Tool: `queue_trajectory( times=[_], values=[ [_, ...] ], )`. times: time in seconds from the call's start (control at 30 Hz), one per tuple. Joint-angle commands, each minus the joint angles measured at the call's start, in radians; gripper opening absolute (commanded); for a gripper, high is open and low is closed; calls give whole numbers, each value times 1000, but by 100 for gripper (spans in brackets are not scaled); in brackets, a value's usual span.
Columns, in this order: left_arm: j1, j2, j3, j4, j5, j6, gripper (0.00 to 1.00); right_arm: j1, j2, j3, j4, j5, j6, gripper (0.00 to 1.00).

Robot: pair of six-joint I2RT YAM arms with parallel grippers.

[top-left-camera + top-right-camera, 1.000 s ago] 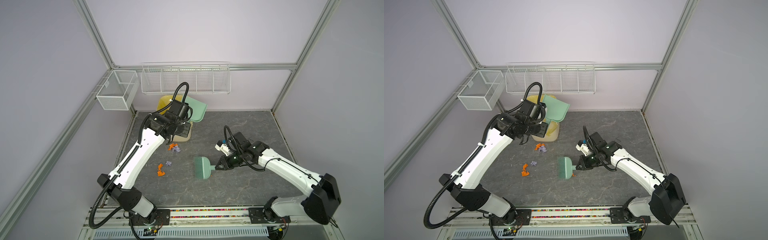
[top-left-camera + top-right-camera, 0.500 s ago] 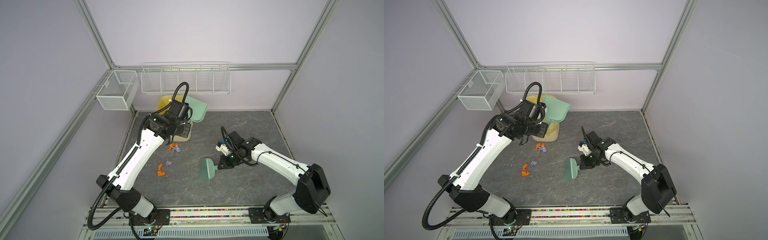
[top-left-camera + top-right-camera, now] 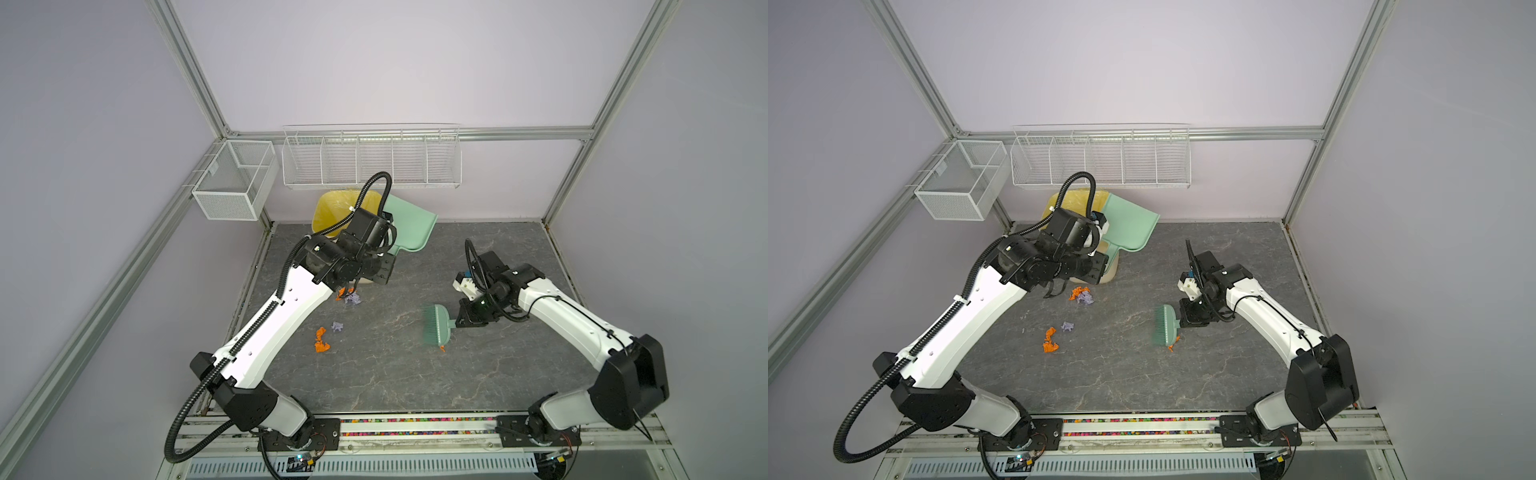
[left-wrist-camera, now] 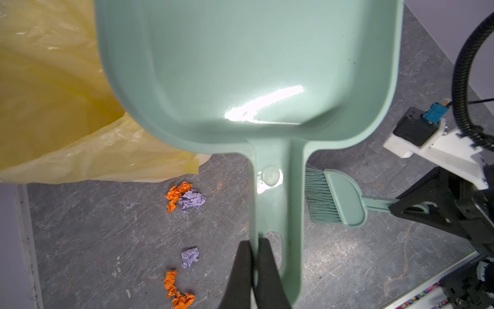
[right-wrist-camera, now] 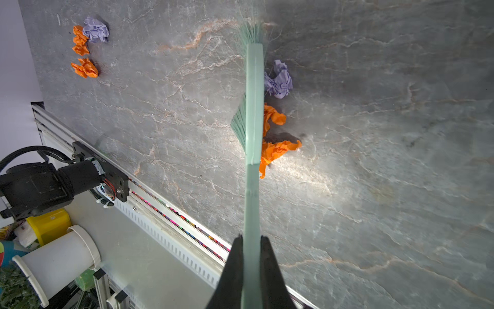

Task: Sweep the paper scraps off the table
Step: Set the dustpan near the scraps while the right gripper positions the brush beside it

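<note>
- in both top views, the right gripper, pinching the brush by its handle, has drawn it across the table, farther from the yellow bin. one orange wad of the paper scraps now peeks out at the brush edge away from the bin.
- in the left wrist view, the left gripper stays pressed together on the handle of the dustpan. the pan is empty and hangs over the bin rim, shifted a little. one clump of scraps lies just beside the bin, and others lie farther out.
- in the right wrist view, lavender and orange wads touch the brush's back, on the side away from the bin, while the bristles face the bin. the brush likely has to get behind them before it can push them binward. most of the sweeping remains.
</note>
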Motion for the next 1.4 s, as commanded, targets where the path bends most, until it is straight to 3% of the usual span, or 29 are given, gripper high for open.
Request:
queue_trajectory(
  times=[0.0, 0.87, 1.1, 1.37],
  values=[
    [-20, 13, -3, 38, 32, -22, 0, -9, -64, 25, -70, 40, 0, 7],
    [-106, -31, -270, 58, 49, -100, 0, -150, -166, 53, 8, 50, 84, 7],
    [-106, -45, -347, 21, 97, -114, 0, -168, -191, 86, -53, 154, 68, 7],
    [-113, -74, -477, 104, 245, -185, 0, -170, -181, 111, -110, 246, 39, 7]
  ],
)
